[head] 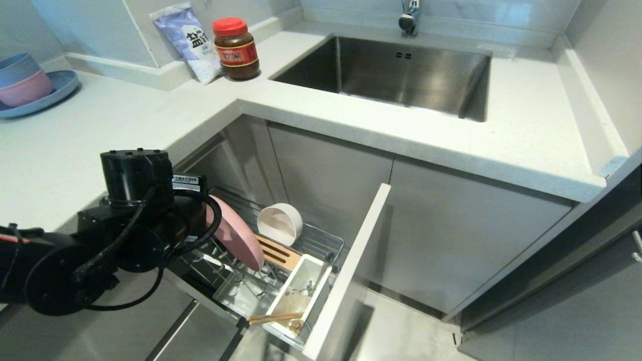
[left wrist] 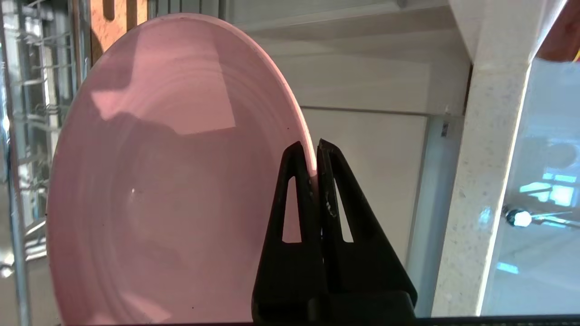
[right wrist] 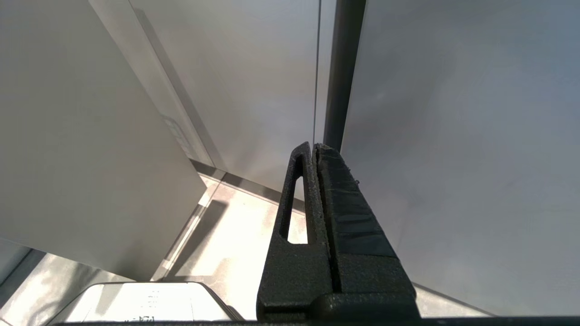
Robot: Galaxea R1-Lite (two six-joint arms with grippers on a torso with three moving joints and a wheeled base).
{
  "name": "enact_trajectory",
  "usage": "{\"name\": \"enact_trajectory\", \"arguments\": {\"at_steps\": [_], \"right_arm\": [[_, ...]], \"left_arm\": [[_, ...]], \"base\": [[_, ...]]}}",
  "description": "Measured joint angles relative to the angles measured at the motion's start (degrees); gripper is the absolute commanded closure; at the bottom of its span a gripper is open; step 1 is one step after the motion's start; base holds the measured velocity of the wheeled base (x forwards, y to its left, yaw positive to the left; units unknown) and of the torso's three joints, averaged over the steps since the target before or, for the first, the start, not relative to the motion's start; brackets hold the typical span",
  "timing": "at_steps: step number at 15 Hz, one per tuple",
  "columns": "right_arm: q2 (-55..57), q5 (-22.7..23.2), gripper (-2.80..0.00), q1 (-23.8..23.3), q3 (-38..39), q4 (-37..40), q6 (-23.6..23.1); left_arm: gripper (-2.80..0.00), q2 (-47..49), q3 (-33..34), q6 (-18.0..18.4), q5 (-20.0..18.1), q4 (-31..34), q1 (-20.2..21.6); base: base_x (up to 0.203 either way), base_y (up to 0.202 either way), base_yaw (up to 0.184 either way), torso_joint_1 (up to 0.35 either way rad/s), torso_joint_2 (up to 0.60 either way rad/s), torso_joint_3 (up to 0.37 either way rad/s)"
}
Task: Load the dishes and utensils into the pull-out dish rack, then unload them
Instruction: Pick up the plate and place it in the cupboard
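The left hand [left wrist: 316, 156] is clenched on the rim of the pink plate [left wrist: 172, 172], holding it upright on edge over the prongs of the pull-out dish rack [head: 321, 240], which stands drawn out below the counter [head: 125, 120]. The cream bowl [head: 279, 223] sits on its side at the rack's back, beside the slotted wooden strip [head: 278, 253]. The chopsticks [head: 273, 318] and fork [head: 306, 290] lie in the white caddy [head: 321, 293] by the front panel [head: 351, 271]. The right hand [right wrist: 313, 154] is parked low beside cabinet panels, fingers pressed together, holding nothing.
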Motion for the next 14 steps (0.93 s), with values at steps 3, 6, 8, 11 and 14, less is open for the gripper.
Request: {"name": "enact_trajectory", "arguments": {"at_steps": [3, 6, 8, 11, 14], "right_arm": [[0.0, 0.0, 0.0, 0.0, 0.0, 0.0, 0.0], [0.0, 0.0, 0.0, 0.0, 0.0, 0.0, 0.0], [0.0, 0.0, 0.0, 0.0, 0.0, 0.0, 0.0], [0.0, 0.0, 0.0, 0.0, 0.0, 0.0, 0.0], [0.0, 0.02, 0.0, 0.0, 0.0, 0.0, 0.0]], "left_arm": [[0.0, 1.3, 0.97, -0.24, -0.3, -3.26, 1.31], [0.0, 2.14, 1.35, -1.27, -0.66, -3.93, 1.99], [0.0, 2.67, 1.44, -1.48, -0.85, -3.93, 2.28], [0.0, 3.41, 1.5, -3.11, -2.53, -4.02, 3.34], [0.0, 3.98, 1.85, -3.58, -2.97, -3.88, 4.18]], "base": [[0.0, 0.0, 0.0, 0.0, 0.0, 0.0], [0.0, 0.0, 0.0, 0.0, 0.0, 0.0], [0.0, 0.0, 0.0, 0.0, 0.0, 0.0], [0.0, 0.0, 0.0, 0.0, 0.0, 0.0], [0.0, 0.0, 0.0, 0.0, 0.0, 0.0]]}}
